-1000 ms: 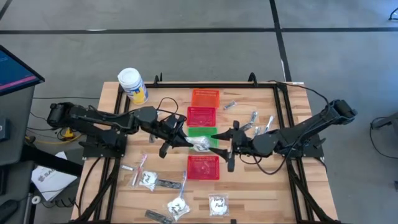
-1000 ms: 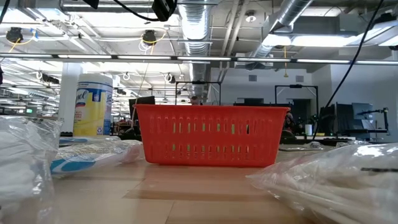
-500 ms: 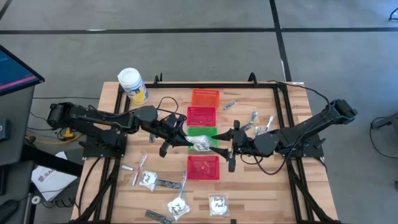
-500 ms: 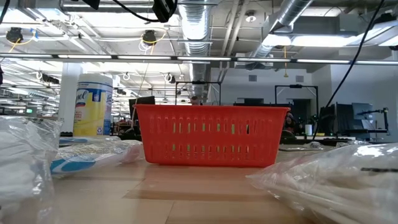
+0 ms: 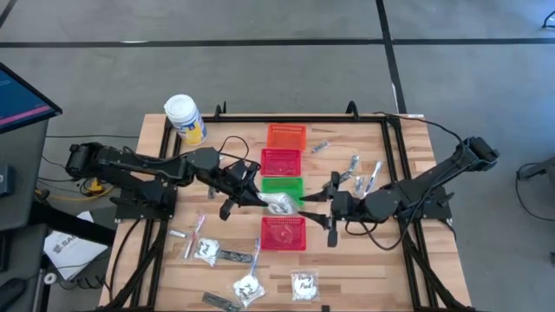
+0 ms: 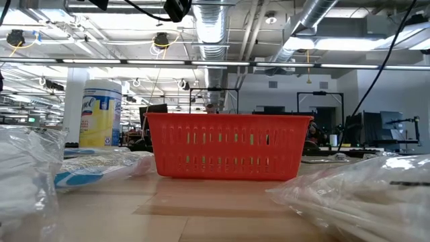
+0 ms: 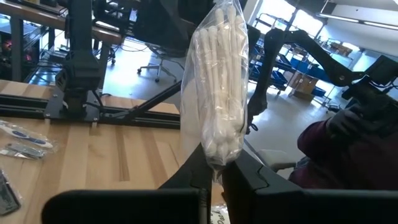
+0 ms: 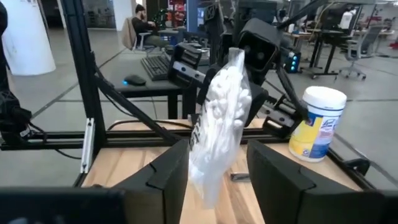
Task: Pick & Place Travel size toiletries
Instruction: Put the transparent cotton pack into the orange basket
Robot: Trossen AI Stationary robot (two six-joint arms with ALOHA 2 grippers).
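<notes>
Your left jaws (image 7: 213, 180) are clamped on the bottom edge of a clear sachet (image 7: 219, 87), which sticks out sideways from them toward the right gripper. Your right jaws (image 8: 214, 168) stand partly open with that sachet's free end hanging between them, untouched.

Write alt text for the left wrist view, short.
The left gripper, shut, pinches the bottom edge of a clear sachet packed with white sticks and holds it out roughly level above the wooden table. Behind the sachet stands the dark right arm; a few small toiletry items lie on the table off to one side.
</notes>
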